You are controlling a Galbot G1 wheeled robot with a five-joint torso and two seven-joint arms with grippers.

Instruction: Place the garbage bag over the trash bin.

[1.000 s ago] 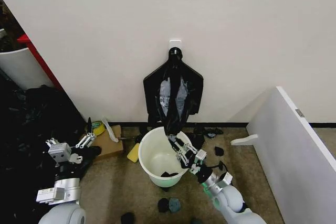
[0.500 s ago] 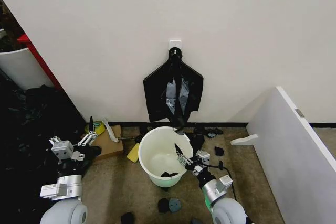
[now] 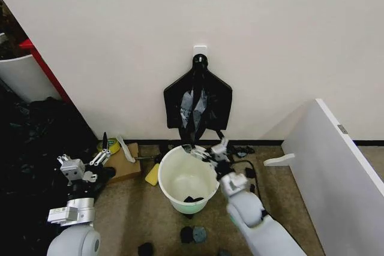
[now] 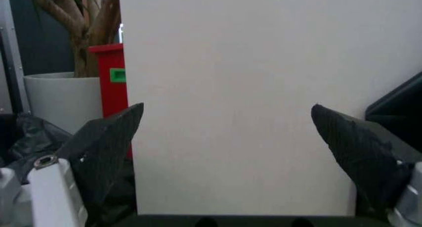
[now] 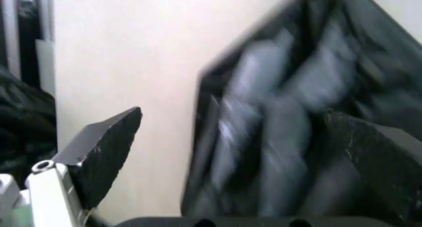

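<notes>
The trash bin (image 3: 174,181), a round white bucket, stands on the floor below a fan-shaped bundle of black bags (image 3: 198,105) hung on a wall hook. A small black scrap (image 3: 193,199) lies inside the bin. The garbage bag itself hangs in the bundle. My right gripper (image 3: 206,147) is open above the bin's far rim, just under the bundle's lower edge. In the right wrist view the right gripper (image 5: 232,113) has its fingers spread wide, with the blurred bundle (image 5: 297,113) close ahead. My left gripper (image 3: 84,159) is parked open at the left, and the left gripper (image 4: 227,107) faces the bare wall.
A white slanted panel (image 3: 336,166) closes off the right side. A white curved thing with a red edge (image 3: 24,76) and a heap of black plastic (image 3: 36,130) fill the left. Cardboard and tape (image 3: 123,159) lie left of the bin, and dark scraps (image 3: 193,233) lie in front of it.
My right gripper has risen from low over the bin to the bundle's lower edge. The bundle, stretched downward a second ago, hangs back in its fan shape. The left arm has hardly moved.
</notes>
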